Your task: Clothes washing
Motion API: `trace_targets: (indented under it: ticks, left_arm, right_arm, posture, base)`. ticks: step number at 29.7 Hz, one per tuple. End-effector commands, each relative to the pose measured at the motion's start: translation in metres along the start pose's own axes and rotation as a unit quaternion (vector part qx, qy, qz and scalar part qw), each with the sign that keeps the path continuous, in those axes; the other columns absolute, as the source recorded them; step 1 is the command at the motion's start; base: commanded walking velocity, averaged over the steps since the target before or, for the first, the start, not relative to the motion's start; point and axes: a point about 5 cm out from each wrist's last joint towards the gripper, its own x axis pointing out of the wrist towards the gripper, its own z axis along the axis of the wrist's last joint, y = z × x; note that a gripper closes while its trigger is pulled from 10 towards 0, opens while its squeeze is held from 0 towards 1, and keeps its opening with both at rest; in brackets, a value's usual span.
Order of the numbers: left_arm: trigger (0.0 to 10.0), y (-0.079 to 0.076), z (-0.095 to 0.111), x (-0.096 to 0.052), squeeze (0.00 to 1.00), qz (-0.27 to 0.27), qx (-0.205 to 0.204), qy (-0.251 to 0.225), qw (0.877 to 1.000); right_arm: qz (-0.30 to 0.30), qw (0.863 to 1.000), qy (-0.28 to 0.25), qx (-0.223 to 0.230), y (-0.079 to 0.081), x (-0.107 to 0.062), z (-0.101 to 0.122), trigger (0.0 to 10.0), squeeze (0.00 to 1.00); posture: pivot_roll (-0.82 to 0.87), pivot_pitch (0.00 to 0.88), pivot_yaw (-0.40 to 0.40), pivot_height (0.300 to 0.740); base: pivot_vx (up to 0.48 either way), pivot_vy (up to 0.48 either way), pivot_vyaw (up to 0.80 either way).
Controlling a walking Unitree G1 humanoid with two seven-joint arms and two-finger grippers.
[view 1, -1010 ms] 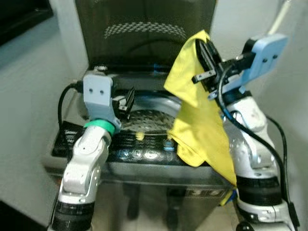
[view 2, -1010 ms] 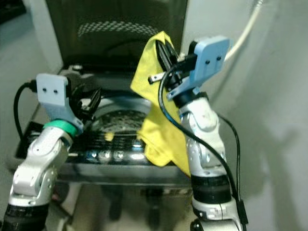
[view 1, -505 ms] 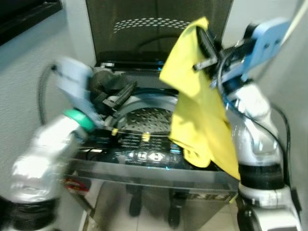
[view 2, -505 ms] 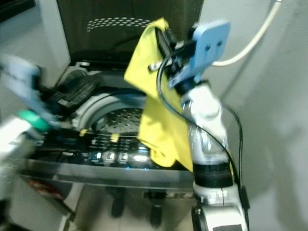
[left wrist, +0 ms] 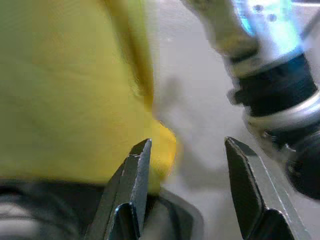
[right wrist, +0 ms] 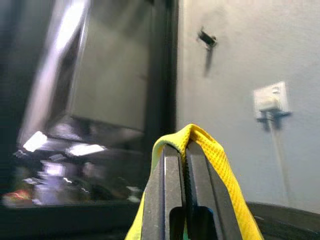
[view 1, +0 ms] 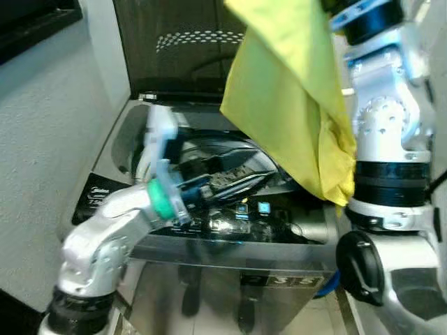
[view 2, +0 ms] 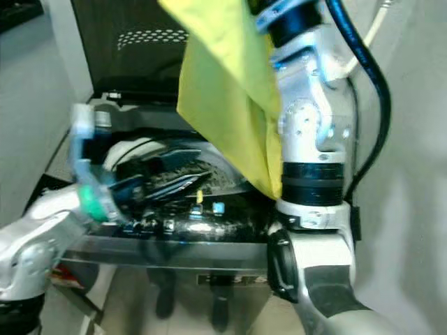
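Observation:
A yellow cloth [view 1: 293,105] hangs over the right side of the open top-loading washer [view 1: 122,136]. My right gripper [right wrist: 185,147] is raised high and shut on a fold of the cloth [right wrist: 200,137]. The right arm [view 1: 384,125] stands upright at the washer's right side. My left gripper [view 1: 234,180] reaches across the drum opening toward the cloth's lower end. In the left wrist view the left gripper [left wrist: 187,145] is open with the cloth [left wrist: 65,100] just beyond its fingers, not between them. The head views are blurred around the drum.
The washer's dark lid [view 1: 181,49] stands upright at the back. Its lit control panel [view 1: 244,223] runs along the front edge. A white wall [view 1: 49,125] is close on the left; a pale hose [view 2: 380,14] and a wall socket [right wrist: 270,100] are on the right.
The right arm has lifted the cloth higher, taking its gripper past the top of the head views. The left arm swung right across the drum opening toward the cloth. The camera shifted too.

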Motion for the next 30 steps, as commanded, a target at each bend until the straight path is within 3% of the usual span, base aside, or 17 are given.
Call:
trace_targets:
  ticks: [1, 4, 6, 7, 10, 12, 13, 14, 15, 16, 18, 21, 22, 23, 26, 28, 30]
  left_arm:
    - [10.0, 0.011, -0.004, 0.005, 0.00, 0.005, 0.009, 0.010, 1.000]
    - [10.0, 0.034, -0.005, 0.016, 0.00, 0.035, 0.016, 0.017, 0.999]
    - [10.0, 0.058, -0.003, 0.017, 0.00, 0.095, 0.033, 0.019, 0.995]
    - [10.0, 0.058, -0.003, 0.017, 0.00, 0.095, 0.033, 0.019, 0.995]
    - [10.0, 0.094, 0.012, 0.015, 0.00, 0.204, 0.097, 0.018, 0.974]
    - [10.0, 0.101, 0.020, 0.013, 0.00, 0.233, 0.121, 0.012, 0.965]
    - [10.0, 0.116, 0.043, 0.003, 0.00, 0.329, 0.192, -0.006, 0.925]
    - [10.0, 0.116, 0.043, 0.003, 0.00, 0.329, 0.192, -0.006, 0.925]
    - [10.0, 0.120, 0.053, -0.002, 0.00, 0.368, 0.221, -0.014, 0.903]
    - [10.0, 0.130, 0.076, -0.020, 0.00, 0.452, 0.287, -0.031, 0.844]
    - [10.0, 0.130, 0.076, -0.020, 0.00, 0.452, 0.287, -0.031, 0.844]
    - [10.0, 0.134, 0.101, -0.044, 0.00, 0.518, 0.358, -0.055, 0.775]
    - [10.0, 0.134, 0.101, -0.044, 0.00, 0.518, 0.358, -0.055, 0.775]
    - [10.0, 0.132, 0.107, -0.054, 0.00, 0.536, 0.369, -0.068, 0.756]
    - [10.0, 0.132, 0.107, -0.054, 0.00, 0.536, 0.369, -0.068, 0.756]
    - [10.0, 0.131, 0.107, -0.062, 0.00, 0.545, 0.370, -0.076, 0.749]
    - [10.0, 0.120, 0.084, -0.071, 0.00, 0.534, 0.363, -0.075, 0.760]
  right_arm:
    - [0.066, 0.997, -0.022, 0.019, 0.019, 0.009, 0.012, 10.0, 0.00]
    - [0.115, 0.992, -0.021, 0.054, 0.029, 0.001, 0.019, 10.0, 0.00]
    - [0.149, 0.985, -0.024, 0.089, 0.035, -0.010, 0.027, 10.0, 0.00]
    - [0.149, 0.985, -0.024, 0.089, 0.035, -0.010, 0.027, 10.0, 0.00]
    - [0.171, 0.979, -0.003, 0.109, 0.040, -0.031, 0.029, 10.0, 0.00]
    - [0.171, 0.979, 0.020, 0.107, 0.040, -0.039, 0.023, 10.0, 0.00]
    - [0.171, 0.978, 0.058, 0.103, 0.041, -0.051, 0.011, 10.0, 0.00]
    - [0.171, 0.978, 0.058, 0.103, 0.041, -0.051, 0.011, 10.0, 0.00]
    - [0.171, 0.977, 0.072, 0.101, 0.041, -0.055, 0.007, 10.0, 0.00]
    - [0.157, 0.977, 0.124, 0.073, 0.039, -0.070, -0.011, 10.0, 0.00]
    - [0.157, 0.977, 0.124, 0.073, 0.039, -0.070, -0.011, 10.0, 0.00]
    - [0.123, 0.970, 0.208, 0.009, 0.029, -0.089, -0.041, 10.0, 0.00]
    - [0.123, 0.970, 0.208, 0.009, 0.029, -0.089, -0.041, 10.0, 0.00]
    - [0.096, 0.967, 0.234, -0.024, 0.023, -0.091, -0.055, 10.0, 0.00]
    - [0.096, 0.967, 0.234, -0.024, 0.023, -0.091, -0.055, 10.0, 0.00]
    - [0.054, 0.962, 0.259, -0.061, 0.015, -0.089, -0.072, 10.0, 0.00]
    - [-0.020, 0.953, 0.285, -0.103, 0.012, -0.074, -0.116, 10.0, 0.00]
  posture:
    - [-0.02, 0.023, 0.070, 0.740]
    - [-0.04, 0.030, 0.079, 0.740]
    - [-0.04, 0.033, 0.083, 0.740]
    - [-0.04, 0.033, 0.083, 0.740]
    - [-0.05, 0.040, 0.091, 0.740]
    - [-0.05, 0.041, 0.091, 0.740]
    - [-0.05, 0.046, 0.092, 0.740]
    - [-0.05, 0.046, 0.092, 0.740]
    - [-0.05, 0.046, 0.092, 0.740]
    - [-0.05, 0.050, 0.091, 0.740]
    - [-0.05, 0.050, 0.091, 0.740]
    - [-0.04, 0.051, 0.086, 0.740]
    - [-0.04, 0.051, 0.086, 0.740]
    - [-0.04, 0.048, 0.080, 0.740]
    - [-0.04, 0.048, 0.080, 0.740]
    - [-0.02, 0.046, 0.072, 0.740]
    - [0.02, 0.048, 0.054, 0.740]
  base:
    - [0.000, 0.000, 0.00]
    - [0.000, 0.000, 0.00]
    - [0.000, 0.000, 0.00]
    - [0.000, 0.000, 0.00]
    - [0.000, 0.000, 0.00]
    - [0.000, 0.000, 0.00]
    - [0.000, 0.000, 0.00]
    - [0.000, 0.000, 0.00]
    - [0.000, 0.000, 0.00]
    - [0.000, 0.000, 0.00]
    - [0.000, 0.000, 0.00]
    - [0.000, 0.000, 0.00]
    - [0.000, 0.000, 0.00]
    - [0.000, 0.000, 0.00]
    - [0.000, 0.000, 0.00]
    - [0.000, 0.000, 0.00]
    - [0.000, 0.000, 0.00]
